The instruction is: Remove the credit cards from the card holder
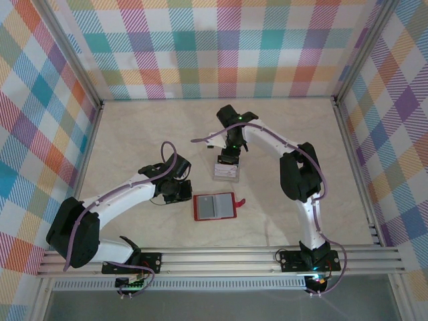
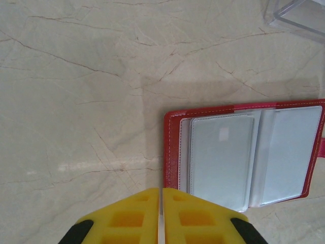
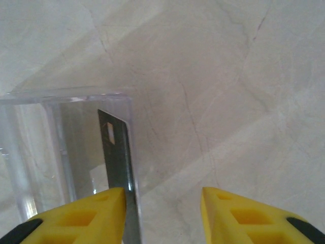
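If the right gripper [image 3: 162,203] withdraws askew, one yellow finger [image 3: 91,213], which appears to touch the thin grey upright card [image 3: 116,152], could drag that card out of the clear plastic box [image 3: 30,152]. Its jaws stand apart and grip nothing. The left gripper [image 2: 161,218] is closed and empty, near the flat red open card holder [image 2: 172,152]. The holder lies unrestrained on the pale marble-patterned table [image 2: 76,101] and may slide. The left wrist view reveals a pale card [image 2: 221,152] in a pocket, which the overhead view does not resolve.
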Available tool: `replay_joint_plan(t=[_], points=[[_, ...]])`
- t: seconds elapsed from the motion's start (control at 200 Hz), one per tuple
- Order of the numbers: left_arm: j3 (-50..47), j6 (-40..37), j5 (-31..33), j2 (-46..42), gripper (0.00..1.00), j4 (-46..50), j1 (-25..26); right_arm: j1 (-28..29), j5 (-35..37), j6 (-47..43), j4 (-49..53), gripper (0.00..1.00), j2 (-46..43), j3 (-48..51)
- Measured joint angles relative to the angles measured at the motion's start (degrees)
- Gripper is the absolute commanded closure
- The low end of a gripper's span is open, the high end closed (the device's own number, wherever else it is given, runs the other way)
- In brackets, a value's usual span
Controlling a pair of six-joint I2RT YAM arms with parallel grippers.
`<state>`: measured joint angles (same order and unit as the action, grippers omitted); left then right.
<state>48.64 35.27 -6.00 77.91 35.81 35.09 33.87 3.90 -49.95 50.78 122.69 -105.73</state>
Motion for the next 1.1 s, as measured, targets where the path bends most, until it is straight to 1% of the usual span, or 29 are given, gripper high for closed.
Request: replay_joint_plan(t=[0.305, 0.74, 1.1], points=[[0.0, 0.0, 0.0, 0.0, 0.89, 0.0, 0.0, -0.1, 2.1, 0.0, -2.6, 0.57, -0.1, 0.0], [0.0, 0.0, -0.2, 0.0, 0.89, 0.0, 0.0, -0.1, 2.2, 0.0, -4.9, 0.56, -4.0, 2.1], [0.0, 0.0, -0.2, 0.0, 0.89, 0.0, 0.0, -0.1, 3.6, 0.1, -8.8, 0.56, -4.1, 4.5]])
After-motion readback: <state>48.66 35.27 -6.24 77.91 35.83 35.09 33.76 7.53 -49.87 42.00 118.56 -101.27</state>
